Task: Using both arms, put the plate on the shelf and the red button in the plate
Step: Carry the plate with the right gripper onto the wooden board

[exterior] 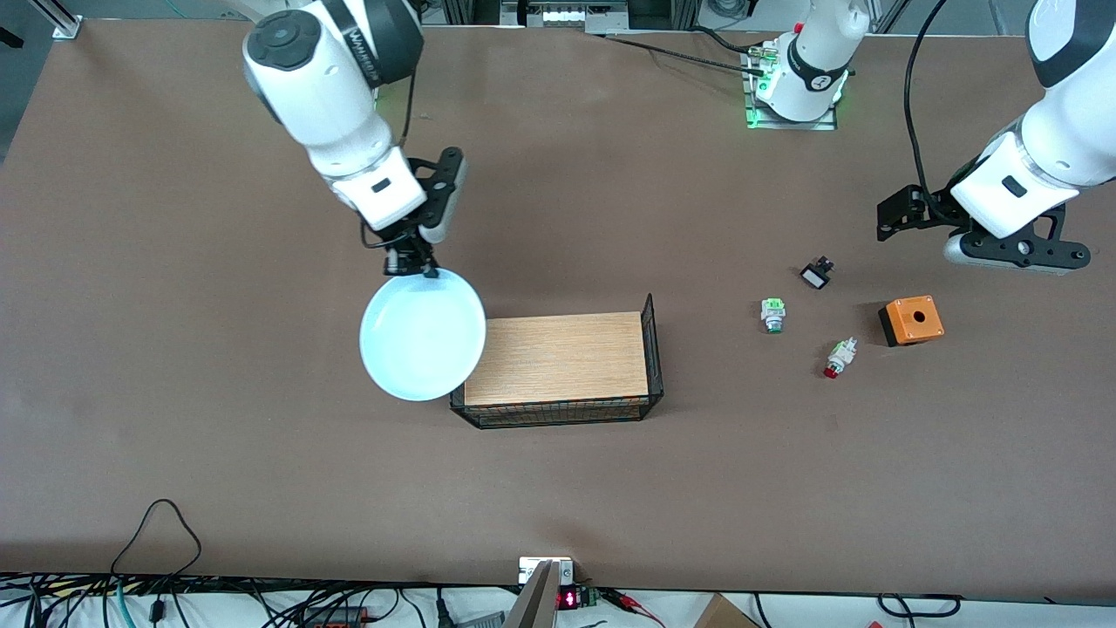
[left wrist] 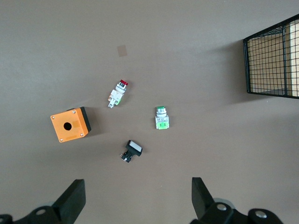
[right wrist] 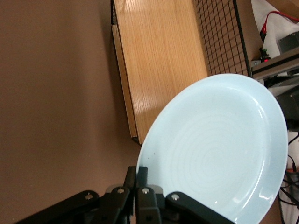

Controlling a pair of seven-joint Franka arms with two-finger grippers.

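Plate point(exterior: 423, 336) held in air by rim, right gripper point(exterior: 417, 264) clamped on it, over table and the wire basket's point(exterior: 649, 349) right-arm end. Red button point(exterior: 839, 358) lies on table between green button point(exterior: 772, 315) and orange box point(exterior: 911, 320). Left gripper point(left wrist: 138, 198) hovers above them, fingers apart.

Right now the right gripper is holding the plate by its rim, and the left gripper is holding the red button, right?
Not quite. The right gripper does grip the plate by its rim, but the left gripper holds nothing. The left wrist view shows it open over the table, with the red button lying on the table between the orange box and the green button.
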